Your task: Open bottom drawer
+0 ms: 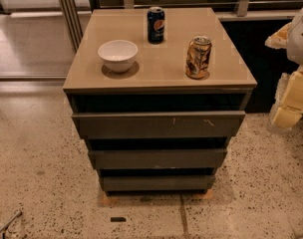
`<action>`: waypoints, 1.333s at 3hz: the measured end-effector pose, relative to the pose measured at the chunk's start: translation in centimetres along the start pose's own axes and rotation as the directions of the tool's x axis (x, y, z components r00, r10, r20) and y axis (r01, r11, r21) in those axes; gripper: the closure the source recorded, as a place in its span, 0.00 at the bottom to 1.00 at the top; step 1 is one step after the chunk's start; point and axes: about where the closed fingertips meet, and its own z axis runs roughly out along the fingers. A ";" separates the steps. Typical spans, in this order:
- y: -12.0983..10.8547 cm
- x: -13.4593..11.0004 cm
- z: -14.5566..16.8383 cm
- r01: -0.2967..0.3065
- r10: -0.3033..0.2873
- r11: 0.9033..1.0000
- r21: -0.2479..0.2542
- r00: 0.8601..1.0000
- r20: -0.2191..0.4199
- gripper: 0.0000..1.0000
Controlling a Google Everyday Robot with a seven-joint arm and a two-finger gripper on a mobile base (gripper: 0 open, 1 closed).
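Observation:
The bottom drawer [156,183] is the lowest, narrowest-looking dark grey-brown front of the cabinet, plain and without a handle. It sits just above the floor. Above it are the middle front [157,158] and the widest top front [159,125], which has pale scratches. All three fronts look closed. My gripper [290,91] shows only as pale white and yellow shapes at the right edge. It is higher than the cabinet top, well to the right of the drawers, and touches nothing.
On the beige cabinet top [161,71] stand a white bowl [117,55], a blue Pepsi can [155,25] and a dented orange can [198,57]. A small dark object [118,219] lies on the speckled floor in front. A glass partition stands behind left.

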 end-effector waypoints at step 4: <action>1.5 1.3 8.0 -0.034 0.037 0.998 -0.043 0.996 0.078 0.64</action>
